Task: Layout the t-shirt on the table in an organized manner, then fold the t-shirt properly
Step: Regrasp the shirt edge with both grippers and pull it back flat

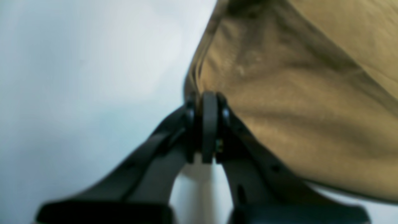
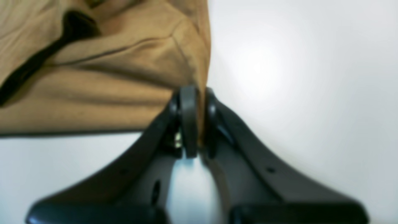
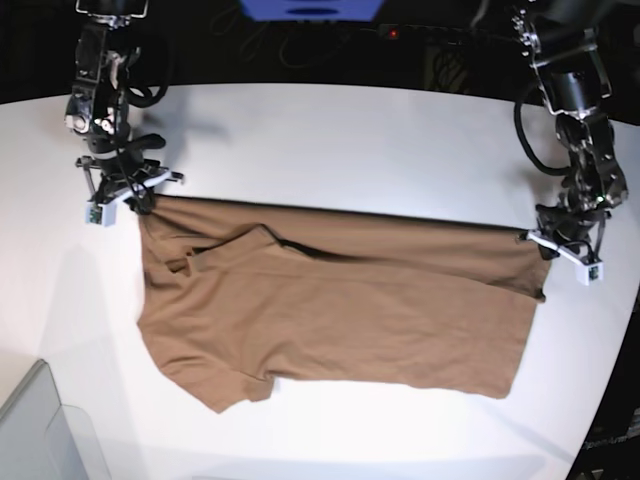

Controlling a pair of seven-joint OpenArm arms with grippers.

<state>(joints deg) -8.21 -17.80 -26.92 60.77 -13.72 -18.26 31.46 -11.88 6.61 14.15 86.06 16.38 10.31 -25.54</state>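
The t-shirt [image 3: 340, 305] lies half-folded mid-tabletop [image 3: 350, 130], its far edge pinched at each end: left claw [image 1: 209, 127] and right claw [image 2: 192, 121] are both clenched on cloth. Best to lift both together, keeping that edge taut and parallel to the near tabletop edge.

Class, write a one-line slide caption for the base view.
Both arms pinch the far edge of the tan t-shirt at opposite corners, stretching it across the white table.

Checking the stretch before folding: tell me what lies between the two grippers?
Base view: only the t-shirt, its far edge stretched between right gripper and left gripper.
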